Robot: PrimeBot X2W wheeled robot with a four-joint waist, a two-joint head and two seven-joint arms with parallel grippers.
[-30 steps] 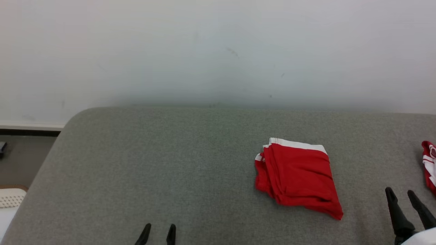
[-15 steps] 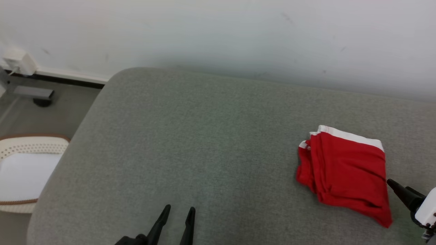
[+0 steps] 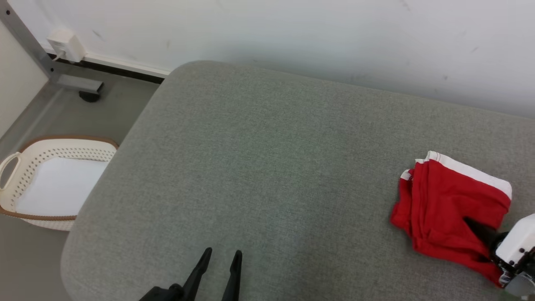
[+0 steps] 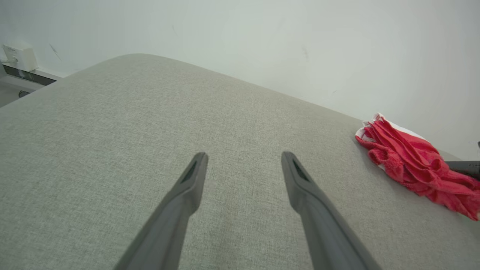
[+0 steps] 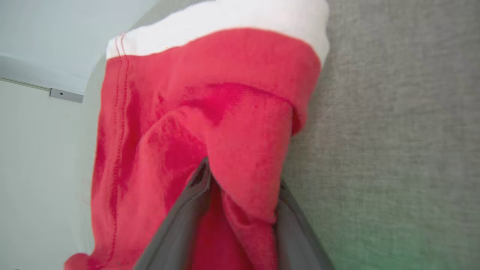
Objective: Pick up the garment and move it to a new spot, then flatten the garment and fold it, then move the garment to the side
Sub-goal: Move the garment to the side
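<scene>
**A:** The left gripper [image 3: 222, 252] hangs over the bare grey cushion [image 3: 271, 167], jaws spread wide, nothing between them.

**B:** And the garment?

**A:** The red garment [image 3: 443, 200] is folded, with its white band towards the wall [image 3: 292, 33]. It lies on the cushion at the robot's right, well apart from that left gripper.

**B:** The right gripper [image 5: 242, 176] is right in it, look: one finger on each side of a raised ridge of red cloth.

**A:** Is it pinching?

**B:** I cannot tell. The fingers stand apart with cloth filling the gap, and the garment's far end rests flat on the cushion.

**A:** Off to the left there's a white basket [image 3: 62, 142] on the floor [image 3: 83, 113], just beside the cushion's corner.
</scene>
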